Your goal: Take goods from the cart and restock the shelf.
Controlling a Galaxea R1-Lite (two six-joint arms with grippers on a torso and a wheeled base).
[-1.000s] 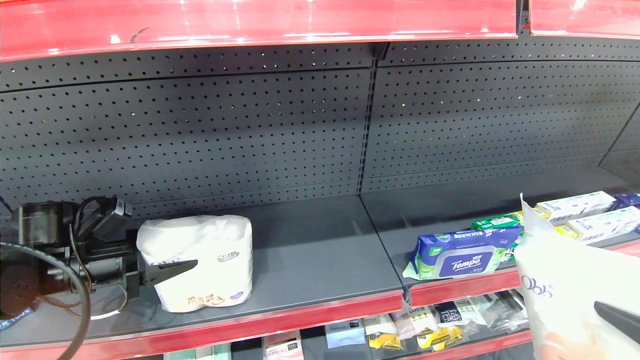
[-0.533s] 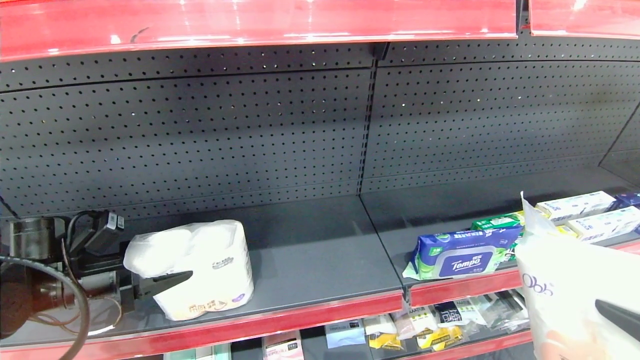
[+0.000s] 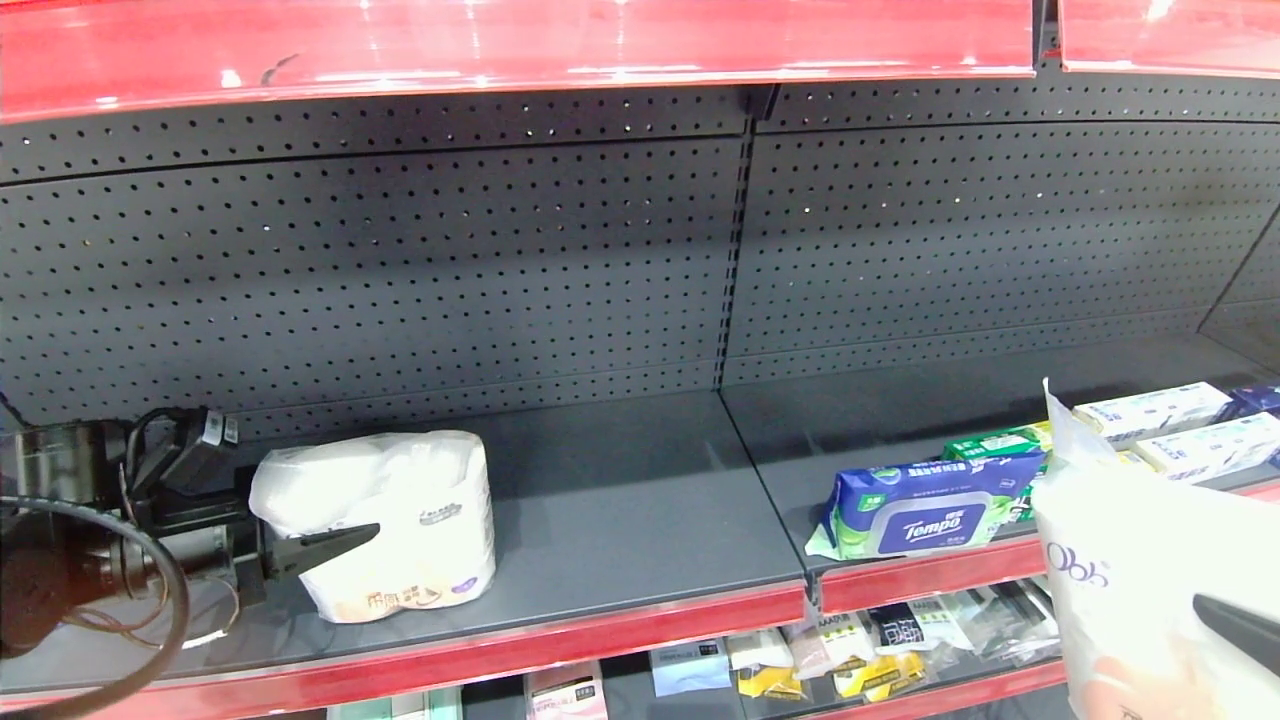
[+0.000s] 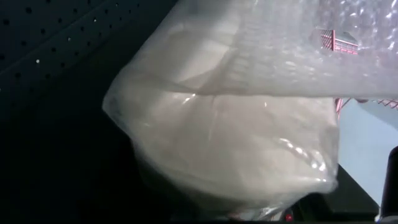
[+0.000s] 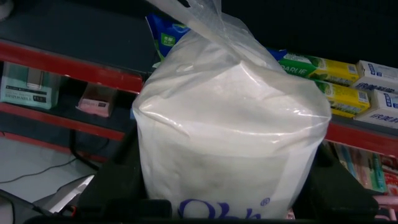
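Note:
A white toilet roll pack (image 3: 395,520) stands on the grey shelf (image 3: 640,530) at its left end. My left gripper (image 3: 345,530) is shut on it from the left, one dark finger (image 3: 335,547) lying across its front. The left wrist view has the pack's clear wrap (image 4: 230,130) right up close. At the lower right, in front of the shelf, my right gripper (image 3: 1215,625) is shut on a second white tissue pack (image 3: 1125,590), one fingertip (image 3: 1235,620) showing against it. The right wrist view looks down on this pack (image 5: 230,130).
A blue wet-wipe pack (image 3: 915,515), green boxes (image 3: 995,442) and white boxes (image 3: 1150,410) lie on the shelf's right section. Small goods (image 3: 880,640) fill the shelf below. The red-edged upper shelf (image 3: 520,45) hangs overhead. Bare shelf lies between the roll pack and the wipes.
The left gripper drew the roll pack a little leftward; it tilted half a second ago and now stands level again. The right arm and its pack have stayed still.

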